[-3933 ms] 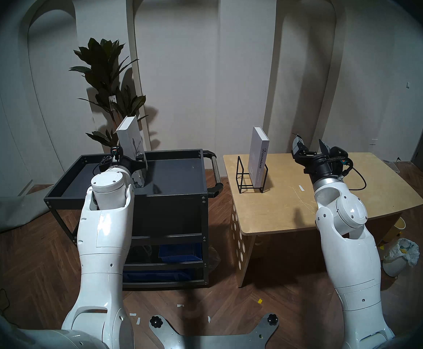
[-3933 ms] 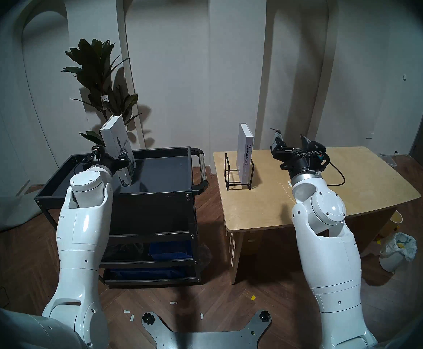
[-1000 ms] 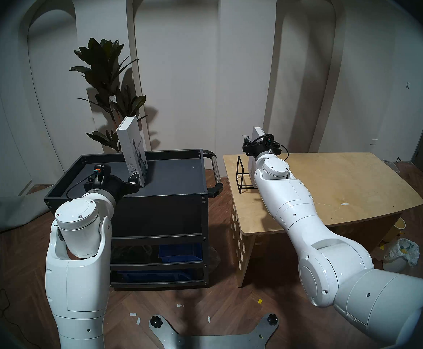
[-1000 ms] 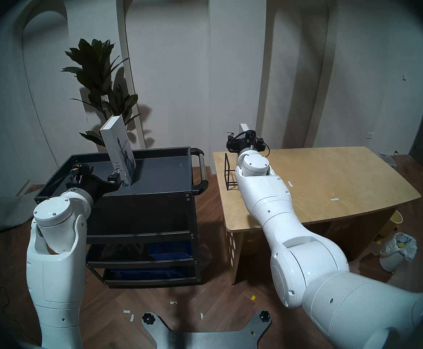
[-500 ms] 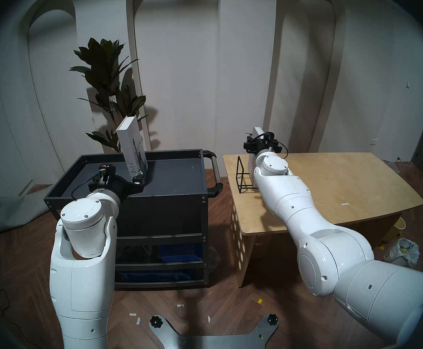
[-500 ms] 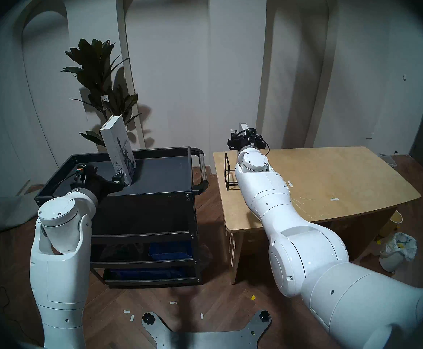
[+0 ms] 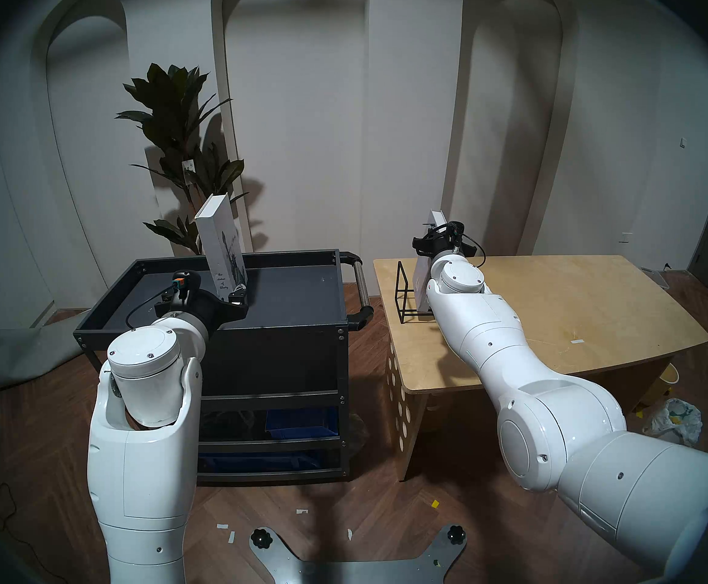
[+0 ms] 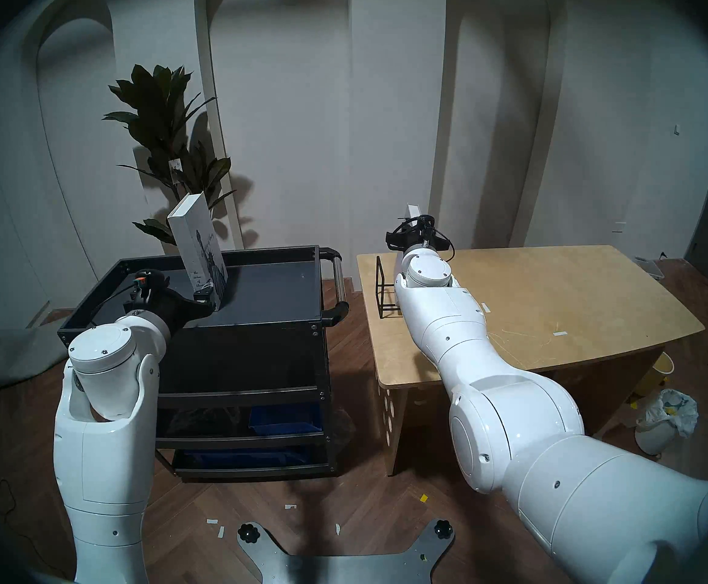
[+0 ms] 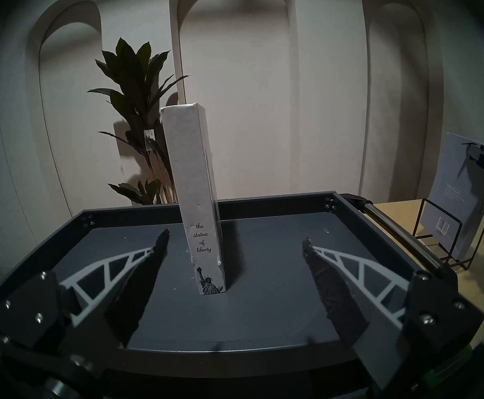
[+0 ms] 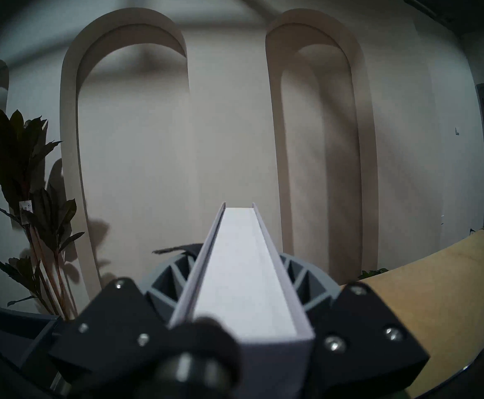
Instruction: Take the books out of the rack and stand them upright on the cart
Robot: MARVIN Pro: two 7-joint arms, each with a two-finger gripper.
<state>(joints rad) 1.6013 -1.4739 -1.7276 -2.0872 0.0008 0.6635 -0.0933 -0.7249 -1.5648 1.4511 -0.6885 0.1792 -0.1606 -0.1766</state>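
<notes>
Thin grey-lavender book [image 10: 243, 274] sits in the low black wire rack [image 7: 407, 294] on the pale wooden table [image 7: 575, 301], tilted slightly, right gripper [image 10: 239, 263] clenched on its upper part, arm stretched out level and hiding the spine from the head. Thick white book [image 9: 194, 194], matte cover with a Statue of Liberty drawing, stands upright on the black metal cart [image 7: 293, 258] top tray, clear of the left gripper [image 9: 235, 245], whose rough-padded fingers [image 9: 145, 277] hang spread either side of it. Leafy plant [image 7: 175, 119] behind the cart, steel bar handle [image 7: 360, 288] between cart and table.
</notes>
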